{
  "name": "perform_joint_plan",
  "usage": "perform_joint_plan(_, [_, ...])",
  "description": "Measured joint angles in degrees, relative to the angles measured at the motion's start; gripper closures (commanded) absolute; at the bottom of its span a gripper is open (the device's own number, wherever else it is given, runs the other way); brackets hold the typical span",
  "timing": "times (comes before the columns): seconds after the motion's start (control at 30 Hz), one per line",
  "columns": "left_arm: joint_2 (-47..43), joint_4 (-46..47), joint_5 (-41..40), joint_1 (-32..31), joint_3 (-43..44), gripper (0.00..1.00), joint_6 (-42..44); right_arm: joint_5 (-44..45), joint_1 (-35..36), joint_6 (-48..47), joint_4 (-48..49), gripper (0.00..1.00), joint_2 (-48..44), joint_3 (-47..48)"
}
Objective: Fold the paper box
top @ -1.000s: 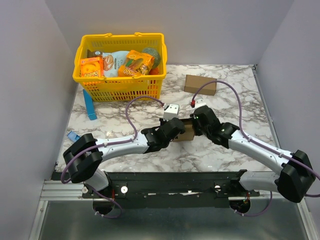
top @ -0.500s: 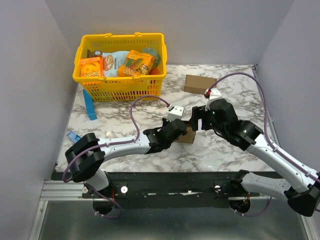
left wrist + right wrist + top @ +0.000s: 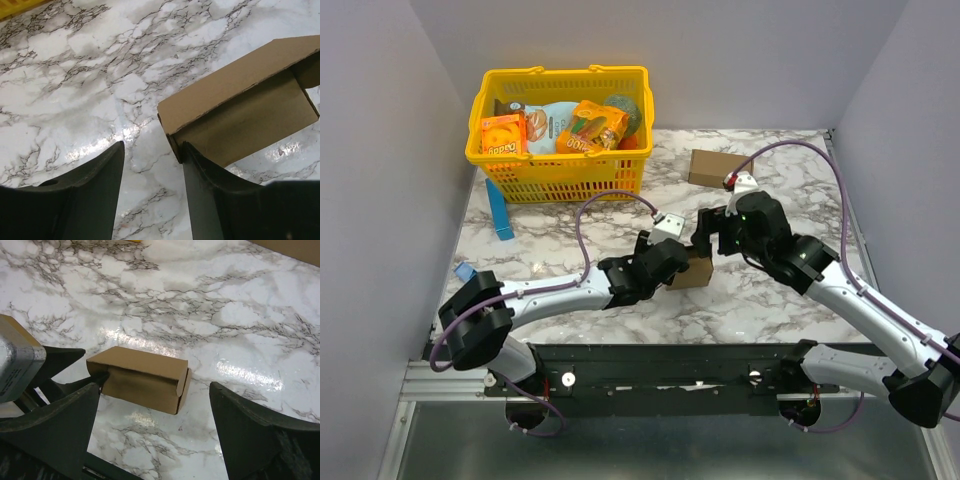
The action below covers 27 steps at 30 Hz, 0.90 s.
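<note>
If you go by the overhead view, the paper box [image 3: 694,270] is sitting on the marble table [image 3: 570,300] just below the middle of the frame, with both arms crowded in on it. Your left gripper [image 3: 665,265] comes in from the lower left and ends right at the box's left end. In the left wrist view its fingers [image 3: 90,195] are spread with bare marble showing in the gap. The box's near corner sits against the inner edge of the finger on the right of that frame, so nothing's pinched. Your right gripper [image 3: 710,232] hangs just to the upper right of the box. In the right wrist view its jaws stand wide apart, one finger at the lower left and one at the lower right. The box lies on the table in the centre between them, and as far as I can see neither finger is on it. The box itself looks like a small brown cuboid still open along one long side, and the tuck flap at its right end in that view is a bit ajar. The yellow basket [image 3: 560,175] is in the upper left with orange snack boxes [image 3: 503,135] in it, and a blue strip [image 3: 500,212] is just below it. A longer brown carton [image 3: 720,168] sits upper right of centre, well apart from the box.
</note>
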Motion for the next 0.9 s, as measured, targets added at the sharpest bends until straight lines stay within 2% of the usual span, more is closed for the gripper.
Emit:
perform_joint_plan(0.23, [-4.35,-1.77,1.73,-0.28,-0.87,0.25,0.39,-1.29,-1.16,-1.84,2.21,0.0,-0.09,-1.81])
perform_joint_plan(0.47, [-9.66,-1.05,4.2,-0.28,-3.3,0.08,0.72,-1.33,-1.81,1.6,4.94,0.0,0.07,-4.02])
perform_joint_plan(0.67, [-13.92,-0.09,9.68,1.66,-4.92,0.03,-1.84,-1.27,-2.14,4.55,7.43,0.03,1.16,-6.49])
perform_joint_plan(0.9, [-17.55,5.42,17.9,9.05,-4.94,0.07,-9.07,-1.07,-2.58,6.64,9.84,0.05,1.38,-9.57])
